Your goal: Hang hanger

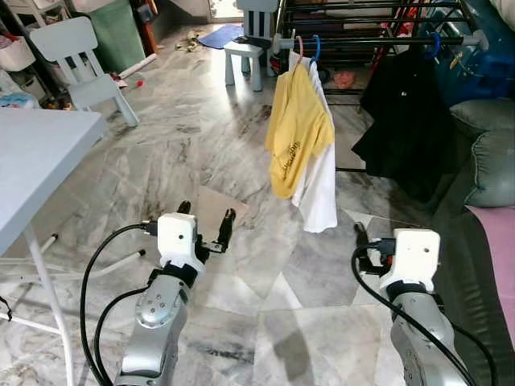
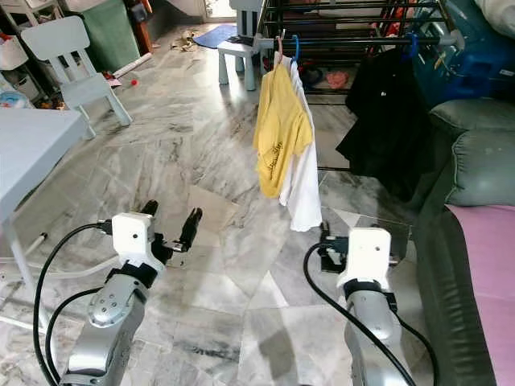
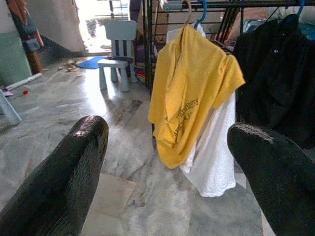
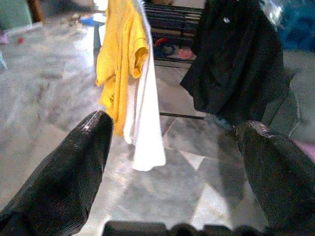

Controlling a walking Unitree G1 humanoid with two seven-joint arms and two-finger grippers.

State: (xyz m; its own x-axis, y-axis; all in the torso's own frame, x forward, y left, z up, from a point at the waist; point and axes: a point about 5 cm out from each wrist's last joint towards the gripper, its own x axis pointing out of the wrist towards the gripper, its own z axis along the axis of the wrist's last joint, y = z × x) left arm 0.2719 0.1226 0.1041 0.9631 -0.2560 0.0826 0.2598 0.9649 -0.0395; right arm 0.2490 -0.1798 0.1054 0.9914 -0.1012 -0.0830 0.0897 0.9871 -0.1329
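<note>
A yellow T-shirt [image 1: 296,133] hangs on a pale hanger whose hook [image 1: 299,47] sits over the black rack rail [image 1: 370,39]. Just behind it, a white shirt [image 1: 322,189] hangs from a blue hook [image 1: 315,47]. Further right along the rail is a black garment [image 1: 402,112]. My left gripper [image 1: 205,217] is well above the floor, well short of the rack, open and holding nothing. My right gripper [image 4: 177,162] is also open and holding nothing. It is level with the left one and points at the clothes.
A grey table [image 1: 40,153] stands at my left and a dark sofa [image 1: 483,161] with a pink cushion [image 1: 495,249] at my right. A light blue child's chair [image 1: 84,60] and stool [image 1: 245,52] stand further back. A beige tile piece [image 1: 213,205] is set in the marble floor.
</note>
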